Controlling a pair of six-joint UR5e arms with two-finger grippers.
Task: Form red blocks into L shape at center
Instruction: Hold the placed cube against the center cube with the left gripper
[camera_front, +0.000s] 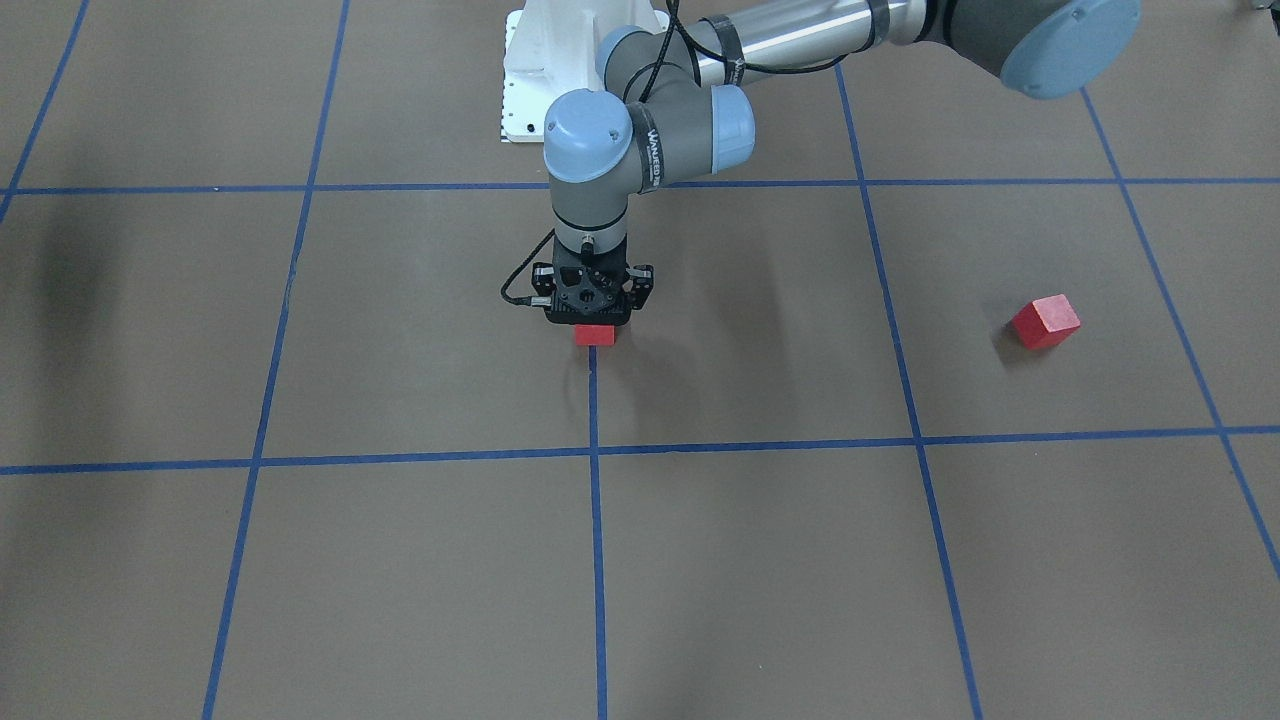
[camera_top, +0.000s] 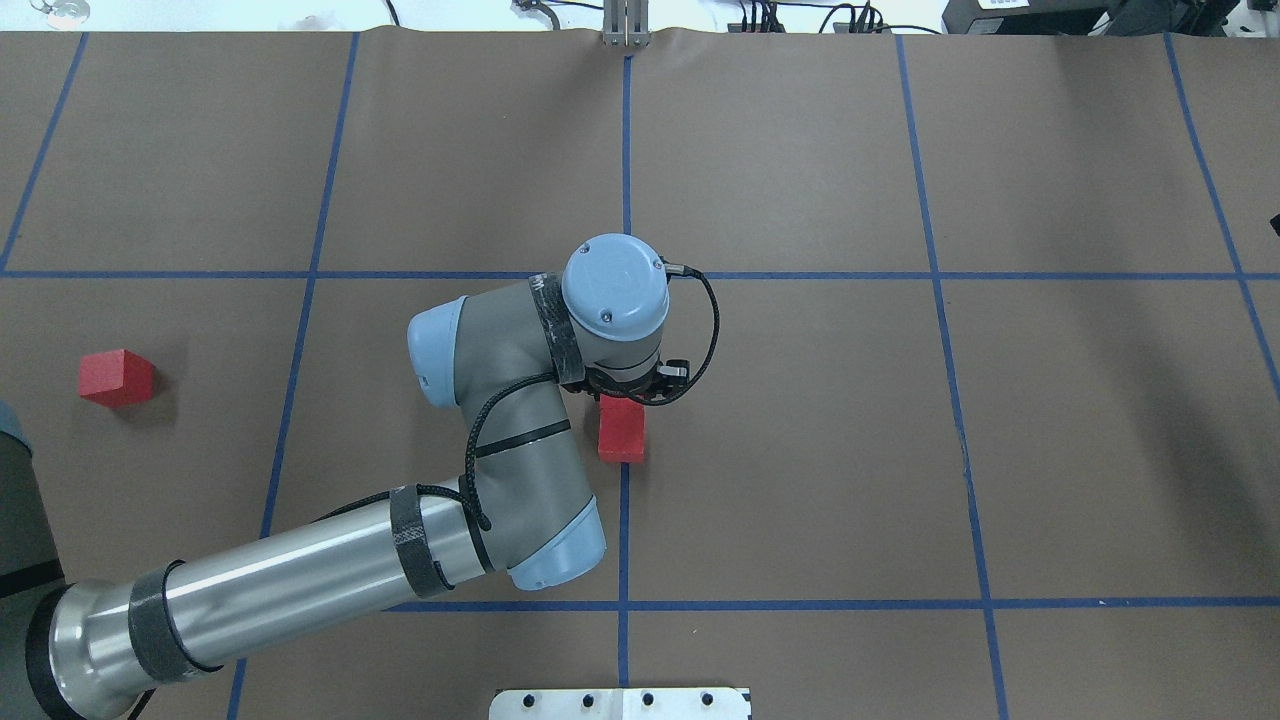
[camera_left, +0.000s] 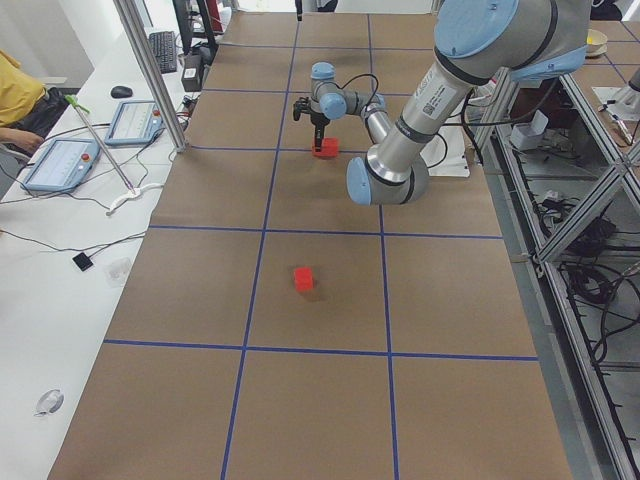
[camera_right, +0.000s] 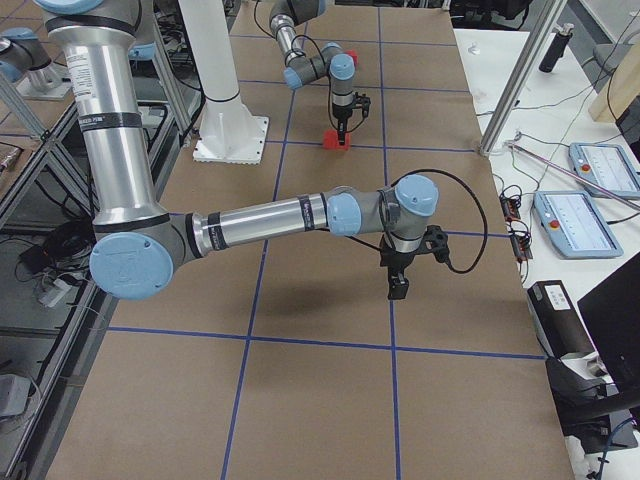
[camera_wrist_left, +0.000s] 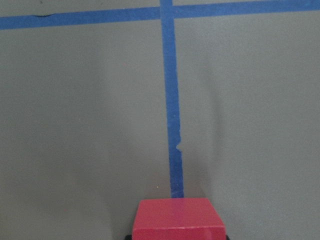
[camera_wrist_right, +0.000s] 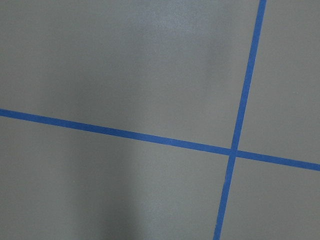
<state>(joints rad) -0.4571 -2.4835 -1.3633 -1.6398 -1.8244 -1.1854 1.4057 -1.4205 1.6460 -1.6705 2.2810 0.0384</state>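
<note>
Left claw (camera_front: 596, 320) points straight down over a red block (camera_top: 621, 432) smack in the middle of the counter (camera_front: 420, 580), right on the central blue tape line (camera_front: 594, 410). Its fingers are clamped on the block. Another red block (camera_top: 117, 377) sits alone, turned a bit, well off toward the counter's left end. Right claw (camera_right: 398, 288) hangs low toward the right end, can't tell if it's apart or together.

Red blocks (camera_top: 621, 432), perhaps two, half-hidden
</note>
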